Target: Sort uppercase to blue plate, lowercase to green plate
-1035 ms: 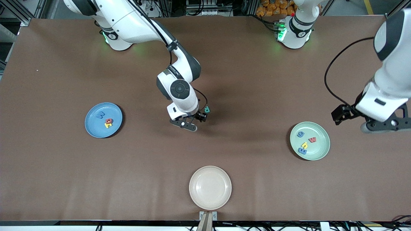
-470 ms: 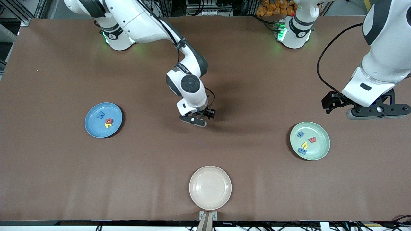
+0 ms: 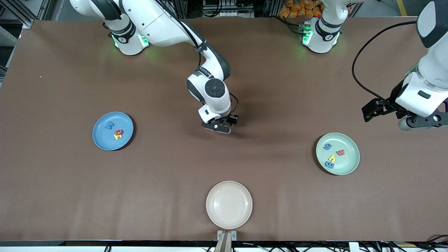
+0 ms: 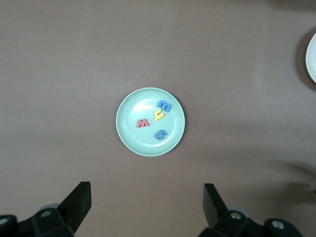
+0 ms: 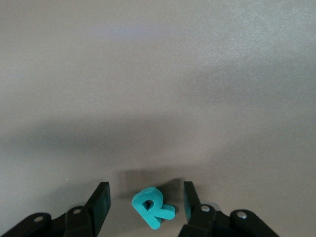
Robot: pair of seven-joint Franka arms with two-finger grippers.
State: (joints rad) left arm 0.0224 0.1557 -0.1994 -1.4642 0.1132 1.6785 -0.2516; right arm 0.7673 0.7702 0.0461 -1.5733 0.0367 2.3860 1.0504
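The teal-green R [image 5: 153, 208] lies flat on the table between the open fingers [image 5: 100, 203] of my right gripper [image 5: 145, 203], apart from both. In the front view that gripper [image 3: 221, 126] is low at mid-table and hides the R. The blue plate [image 3: 101, 140] holds a blue W shape [image 3: 109, 125], a red Q [image 3: 119, 132] and a yellow H [image 3: 117, 136]. The green plate [image 3: 348, 164] holds a rounded blue letter [image 3: 328, 146], a red w [image 3: 340, 152], a yellow h [image 3: 331, 159] and a blue E [image 3: 329, 164]. My left gripper [image 3: 421, 121] is open and empty, up over bare table beside the green plate [image 4: 129, 136].
An empty cream plate [image 3: 229, 204] sits near the front edge at mid-table; its rim also shows in the left wrist view [image 4: 312, 57]. The brown table top [image 3: 168, 164] is bare between the plates.
My right gripper has moved toward the left arm's end of the table and now straddles the R, hiding it in the front view. My left arm has stayed up beside the green plate.
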